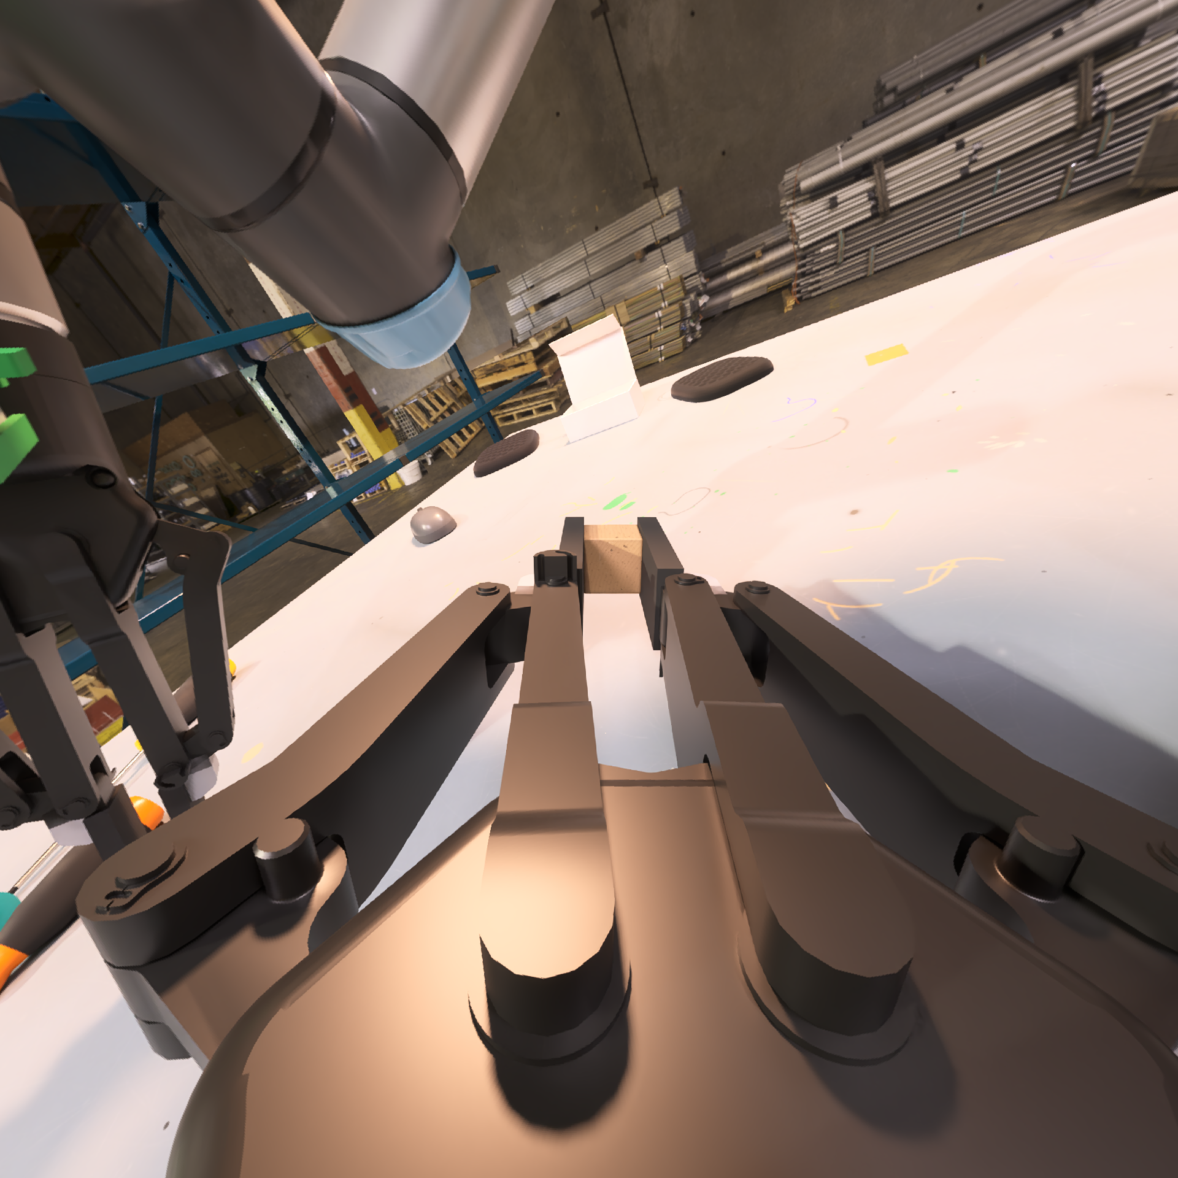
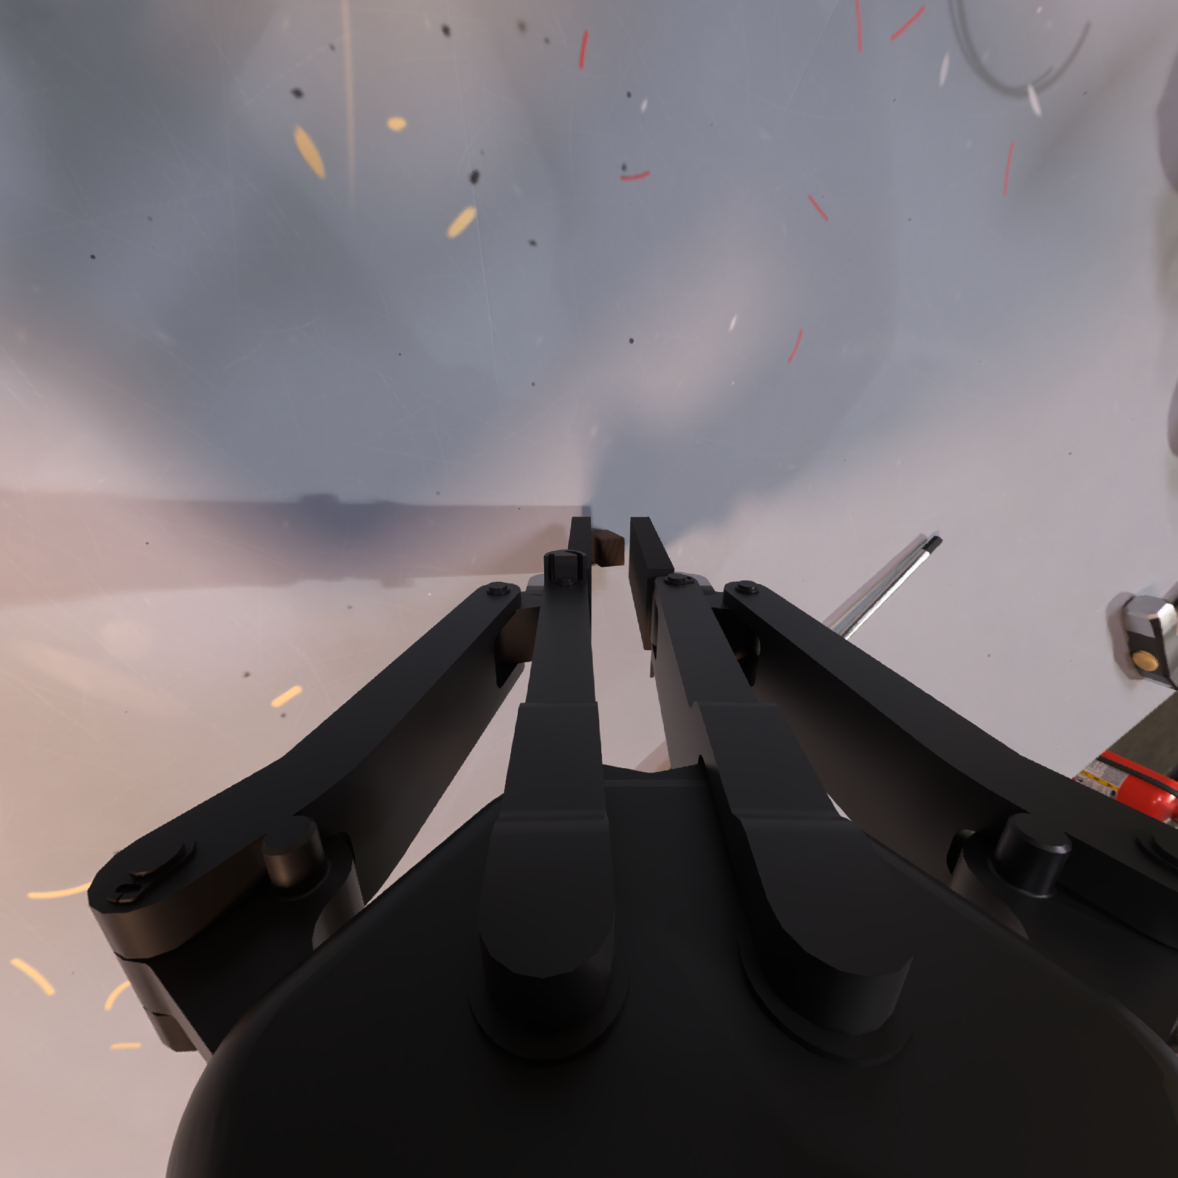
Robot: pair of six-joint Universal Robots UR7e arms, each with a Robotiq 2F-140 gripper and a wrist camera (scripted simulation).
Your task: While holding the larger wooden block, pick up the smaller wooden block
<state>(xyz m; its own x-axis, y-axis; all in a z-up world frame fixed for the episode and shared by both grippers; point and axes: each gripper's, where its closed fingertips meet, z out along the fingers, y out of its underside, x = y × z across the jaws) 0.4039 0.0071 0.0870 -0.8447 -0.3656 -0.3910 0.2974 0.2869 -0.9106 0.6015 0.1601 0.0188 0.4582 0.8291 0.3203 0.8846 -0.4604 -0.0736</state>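
Observation:
In the left wrist view, my left gripper (image 1: 612,542) is shut on a light wooden block (image 1: 612,559), which fills the gap between the fingertips and is held above the white table (image 1: 892,478). In the right wrist view, my right gripper (image 2: 605,542) points down at the table (image 2: 637,287), with a small dark wooden block (image 2: 609,548) between its fingertips. That block sits against the left finger, with a thin gap to the right finger. The right gripper also shows at the left of the left wrist view (image 1: 127,797), low at the table.
Two dark oval pads (image 1: 720,377) (image 1: 507,451), a grey dome (image 1: 432,524) and a white box (image 1: 599,382) lie toward the far table edge. A metal rod tool (image 2: 883,589) and a metal-headed tool (image 2: 1147,637) lie right of the right gripper. Orange pieces (image 1: 148,809) lie near it.

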